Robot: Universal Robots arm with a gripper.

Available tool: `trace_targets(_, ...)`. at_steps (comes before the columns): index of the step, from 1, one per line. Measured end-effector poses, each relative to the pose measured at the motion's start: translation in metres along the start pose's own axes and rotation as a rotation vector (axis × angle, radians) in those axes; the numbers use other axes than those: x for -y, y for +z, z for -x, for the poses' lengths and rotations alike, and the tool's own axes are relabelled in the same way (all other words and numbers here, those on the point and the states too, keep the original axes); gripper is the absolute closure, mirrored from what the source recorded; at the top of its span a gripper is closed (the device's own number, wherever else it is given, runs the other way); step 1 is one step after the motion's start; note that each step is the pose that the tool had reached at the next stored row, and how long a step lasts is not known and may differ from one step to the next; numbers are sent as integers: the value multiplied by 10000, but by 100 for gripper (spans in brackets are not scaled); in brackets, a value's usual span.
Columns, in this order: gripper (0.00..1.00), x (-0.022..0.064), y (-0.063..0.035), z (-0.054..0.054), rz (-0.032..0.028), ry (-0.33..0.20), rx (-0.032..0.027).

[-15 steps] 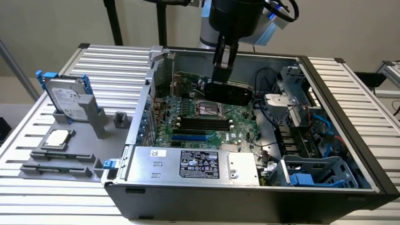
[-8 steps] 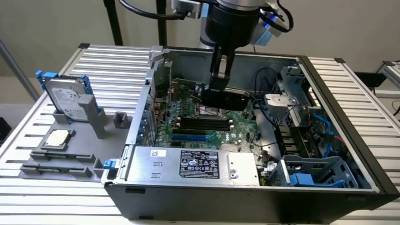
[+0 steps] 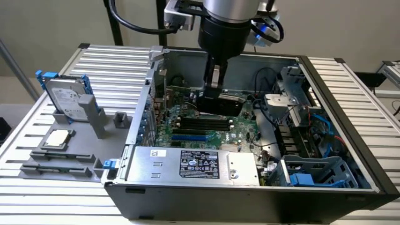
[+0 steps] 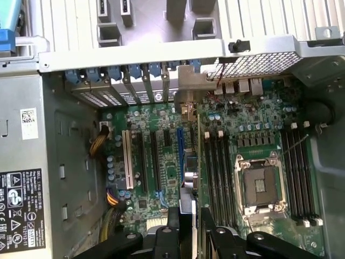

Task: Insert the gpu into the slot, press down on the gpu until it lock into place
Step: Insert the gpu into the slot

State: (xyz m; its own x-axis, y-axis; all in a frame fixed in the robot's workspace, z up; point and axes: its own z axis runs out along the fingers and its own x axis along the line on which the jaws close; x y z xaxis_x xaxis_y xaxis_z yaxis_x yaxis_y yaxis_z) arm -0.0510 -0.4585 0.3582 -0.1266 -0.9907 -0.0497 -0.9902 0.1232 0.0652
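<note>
Nearby: silver power box (image 3: 194, 164) just beside blue slot (image 3: 188, 138)
Card: gpu (image 3: 220, 106) clamped under gripper (image 3: 215, 93), above slot

Silver arm (image 3: 233, 8) above a black cylindrical wrist (image 3: 224, 37); thick black cable (image 3: 131, 23) loops alongside; black tool (image 4: 188, 221).

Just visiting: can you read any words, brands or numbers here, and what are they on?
Only DELL reads clearly.
On the silver power-supply box, black label: white print, too small.
On that box, small white sticker: too small.
On the blue-framed silver hard drive, white label: blurred.
On the green motherboard: DELL; other markings too small.
On the flat black gpu card in the pincer: no print visible.
</note>
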Motion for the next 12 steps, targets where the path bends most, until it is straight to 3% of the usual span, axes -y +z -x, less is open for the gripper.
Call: trace_targets(12,74,-133,223,-73,18,-375,15)
